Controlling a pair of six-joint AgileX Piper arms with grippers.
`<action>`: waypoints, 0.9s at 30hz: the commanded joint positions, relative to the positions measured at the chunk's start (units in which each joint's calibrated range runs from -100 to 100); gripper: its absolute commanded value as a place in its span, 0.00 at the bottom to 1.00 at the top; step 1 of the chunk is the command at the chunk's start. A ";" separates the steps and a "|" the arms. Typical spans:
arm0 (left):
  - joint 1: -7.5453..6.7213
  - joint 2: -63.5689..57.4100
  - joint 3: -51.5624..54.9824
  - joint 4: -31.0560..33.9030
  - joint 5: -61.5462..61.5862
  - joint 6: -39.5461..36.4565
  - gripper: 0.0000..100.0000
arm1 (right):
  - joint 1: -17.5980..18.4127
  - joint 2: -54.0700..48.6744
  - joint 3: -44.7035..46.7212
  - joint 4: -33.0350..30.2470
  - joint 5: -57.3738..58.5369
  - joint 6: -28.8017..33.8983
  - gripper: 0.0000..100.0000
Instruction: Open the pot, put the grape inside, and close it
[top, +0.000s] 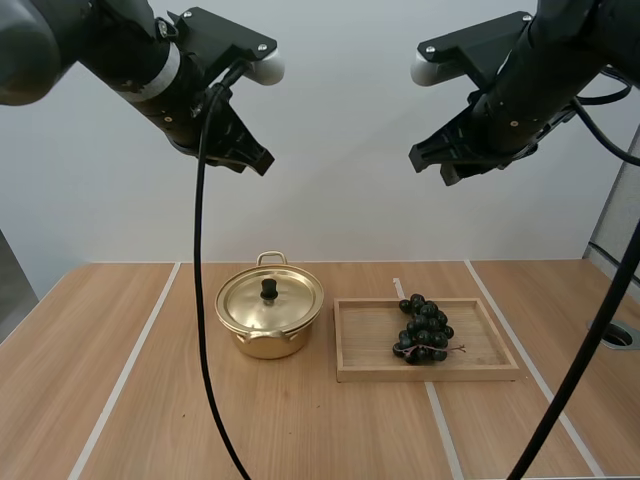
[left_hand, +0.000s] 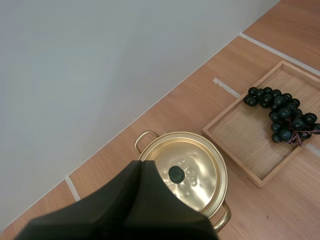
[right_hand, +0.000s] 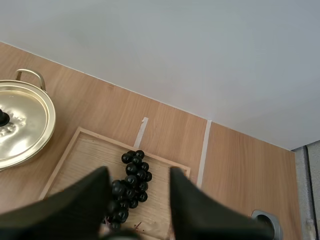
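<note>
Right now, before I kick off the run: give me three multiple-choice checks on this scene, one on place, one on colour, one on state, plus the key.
1. The grapes lie:
A) on bare table
B) on the wooden tray
C) between a gripper's fingers

2. The pot body is:
A) gold
B) red
C) white

3. The right gripper has its fingers:
A) shut together
B) pinching a grape stem
C) apart, holding nothing

Key:
1 B, the bunch sits inside the tray's rim.
2 A, the pot is shiny gold metal, as is the lid on it.
3 C, the right wrist view shows a clear gap between the two fingers, high above the grapes.
</note>
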 joint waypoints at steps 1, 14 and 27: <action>0.02 0.01 -0.23 -0.05 -1.19 -0.22 0.00 | 0.07 -0.33 -0.72 -0.94 0.55 -0.77 1.00; 0.02 0.27 -0.23 -0.05 -4.21 1.22 1.00 | 0.07 -0.33 -0.72 -1.73 0.55 0.04 1.00; 0.02 11.19 -0.23 4.68 0.00 0.25 1.00 | 0.07 -0.33 0.63 -0.72 0.55 1.08 1.00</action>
